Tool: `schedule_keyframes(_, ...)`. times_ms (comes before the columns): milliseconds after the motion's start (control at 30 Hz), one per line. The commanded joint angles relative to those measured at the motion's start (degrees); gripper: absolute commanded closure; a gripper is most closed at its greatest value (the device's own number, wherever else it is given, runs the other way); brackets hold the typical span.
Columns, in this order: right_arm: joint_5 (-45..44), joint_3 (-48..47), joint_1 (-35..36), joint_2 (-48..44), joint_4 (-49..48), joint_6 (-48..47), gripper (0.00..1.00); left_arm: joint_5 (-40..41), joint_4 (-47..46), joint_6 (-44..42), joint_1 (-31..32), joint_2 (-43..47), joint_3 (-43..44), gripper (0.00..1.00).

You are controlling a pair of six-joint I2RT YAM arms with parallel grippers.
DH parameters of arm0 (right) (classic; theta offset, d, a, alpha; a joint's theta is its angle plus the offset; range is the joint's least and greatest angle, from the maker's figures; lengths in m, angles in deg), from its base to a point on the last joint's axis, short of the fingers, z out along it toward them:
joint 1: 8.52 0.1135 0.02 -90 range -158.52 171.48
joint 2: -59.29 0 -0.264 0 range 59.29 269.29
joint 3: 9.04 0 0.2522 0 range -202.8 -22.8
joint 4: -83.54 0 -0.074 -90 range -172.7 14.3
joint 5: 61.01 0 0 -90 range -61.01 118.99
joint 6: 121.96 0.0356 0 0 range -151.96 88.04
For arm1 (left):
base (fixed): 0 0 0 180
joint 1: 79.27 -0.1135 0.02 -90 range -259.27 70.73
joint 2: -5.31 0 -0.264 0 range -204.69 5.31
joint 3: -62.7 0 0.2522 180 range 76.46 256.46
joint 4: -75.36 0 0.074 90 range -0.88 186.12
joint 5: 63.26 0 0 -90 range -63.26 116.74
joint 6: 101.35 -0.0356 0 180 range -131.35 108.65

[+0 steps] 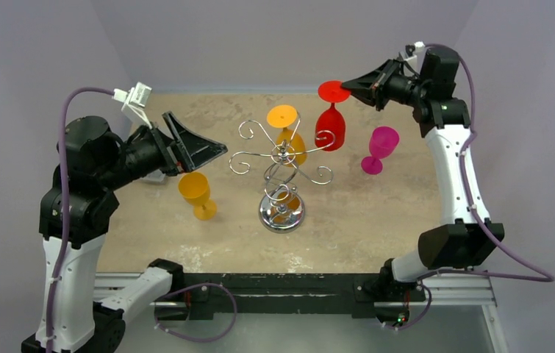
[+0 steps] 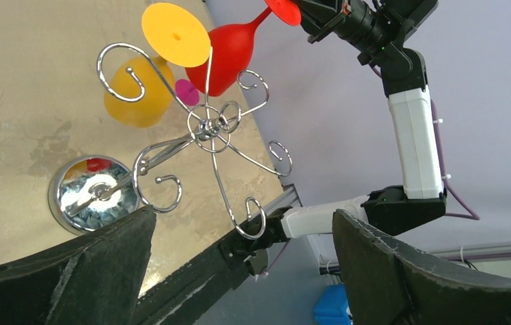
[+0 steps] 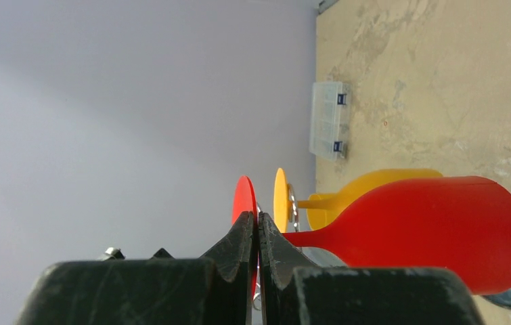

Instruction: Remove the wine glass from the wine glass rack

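Jaws of the right gripper [image 3: 258,238] clamp the round foot of the inverted red plastic wine glass [image 3: 428,223] near the shiny chrome wire rack [image 1: 281,158], while the left gripper [image 2: 242,213] gapes apart.

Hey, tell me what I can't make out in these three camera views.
Top view: a little of the red glass bowl; a chrome wire curl overlaps it.
Right wrist view: the rack is nearly all hidden behind the red bowl; the right tool covers part of the foot.
Top view: the left tool overlaps the standing orange glass rim.
Left wrist view: the pink glass is a sliver behind wires.
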Motion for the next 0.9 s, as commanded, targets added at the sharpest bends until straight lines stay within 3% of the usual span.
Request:
schedule_keyframes(0,2.41,-5.23,-0.83,-1.57,-5.16,3.50,1.00,-3.29,-4.95,-0.78,-0.35,-0.71,1.72,0.00)
schedule_keyframes(500,3.68,-7.76,-0.83,-4.13,-32.65,25.54,1.00,-6.94,-17.85,3.88,-0.35,-4.04,4.19,0.00)
schedule_keyframes(867,-1.45,-7.51,-0.82,-3.56,-54.26,44.07,1.00,-10.49,-30.46,9.81,-0.35,-6.90,4.43,0.00)
